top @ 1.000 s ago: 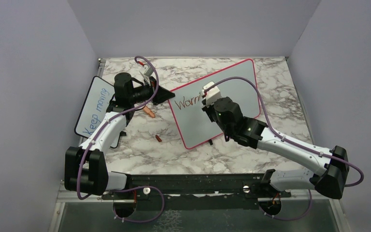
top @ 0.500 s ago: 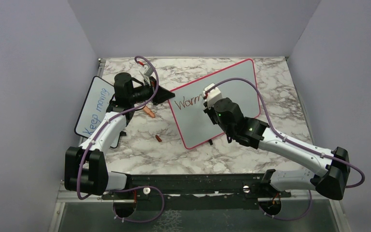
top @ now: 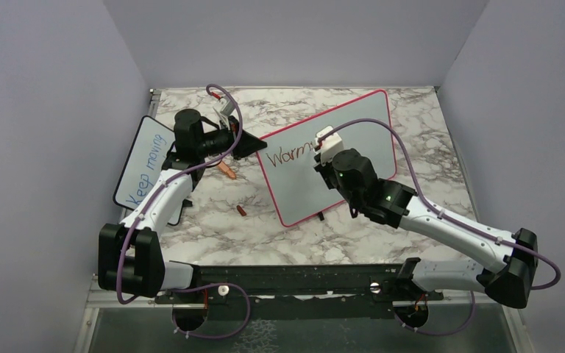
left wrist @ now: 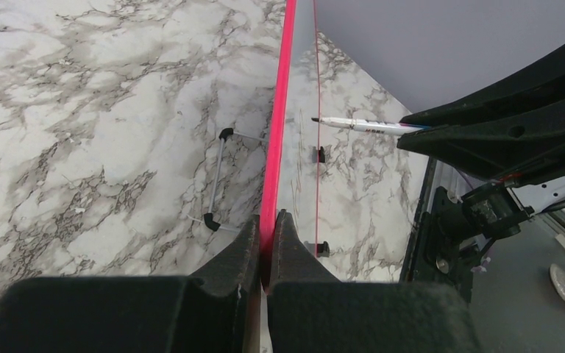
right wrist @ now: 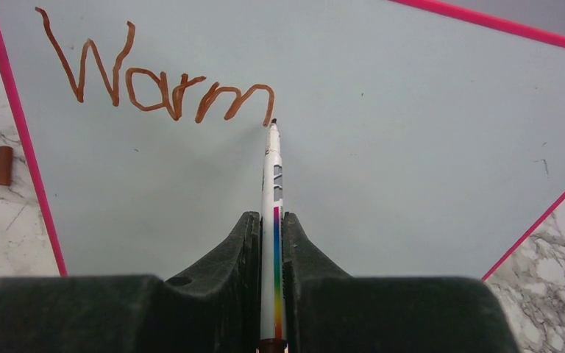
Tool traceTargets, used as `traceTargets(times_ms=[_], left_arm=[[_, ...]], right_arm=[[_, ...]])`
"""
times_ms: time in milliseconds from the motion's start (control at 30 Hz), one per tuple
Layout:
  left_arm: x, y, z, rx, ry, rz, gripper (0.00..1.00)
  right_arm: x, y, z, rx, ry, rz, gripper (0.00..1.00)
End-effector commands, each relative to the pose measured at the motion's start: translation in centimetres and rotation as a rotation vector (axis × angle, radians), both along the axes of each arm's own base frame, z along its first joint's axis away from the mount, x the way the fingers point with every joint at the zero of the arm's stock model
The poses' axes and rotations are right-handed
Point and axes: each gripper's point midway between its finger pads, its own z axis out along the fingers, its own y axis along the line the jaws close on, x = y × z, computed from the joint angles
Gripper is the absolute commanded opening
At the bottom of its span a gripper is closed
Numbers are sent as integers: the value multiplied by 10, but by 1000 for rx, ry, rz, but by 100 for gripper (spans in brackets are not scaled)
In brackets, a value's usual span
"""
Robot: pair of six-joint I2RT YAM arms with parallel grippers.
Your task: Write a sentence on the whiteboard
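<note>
The whiteboard (top: 360,129), pink-red framed, stands tilted on the marble table. The sentence (top: 285,156) reads "Warm" in red-brown marker, and the same word (right wrist: 154,81) fills the upper left of the right wrist view. My right gripper (right wrist: 268,220) is shut on a white marker (right wrist: 273,184) with a rainbow stripe. The marker's tip touches the board at the end of the "m". My left gripper (left wrist: 266,220) is shut on the whiteboard's pink left edge (left wrist: 279,110). From above, that left gripper (top: 246,145) sits at the board's upper-left corner.
A smaller board (top: 141,165) with blue "Keep moving" leans at the far left. A brown marker cap (top: 242,210) lies on the table left of the whiteboard, and shows again as a cap (right wrist: 3,165). An orange-brown pen (top: 227,169) lies below the left gripper. Grey walls enclose the table.
The right gripper has slid rightward along the board with the marker, finishing the "m" of "Warm". The left arm has held still on the board's edge.
</note>
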Motion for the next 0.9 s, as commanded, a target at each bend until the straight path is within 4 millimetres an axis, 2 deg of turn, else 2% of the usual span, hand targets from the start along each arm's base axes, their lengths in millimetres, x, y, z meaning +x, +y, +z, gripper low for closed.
traceTargets(times_ms=[0,167,300,500,633,867], left_arm=[[4,3,-11,75,-35,-1,0],[4,5,-11,99,-33,-3,0],[5,6,-14,123,-24,-7,0],[3,7,-19,153,-11,-32,0],[0,6,-21,160,-3,-44,0],[0,5,-25,164,16,-61,0]], right_arm=[[-2,-6,23,31,-63,19,1],[0,-14,30,12,-98,5,1],[3,-29,37,16,-116,-25,1],[6,-49,34,39,-91,-56,0],[7,-50,28,78,-68,-51,0],[8,-37,28,127,-71,-10,0]])
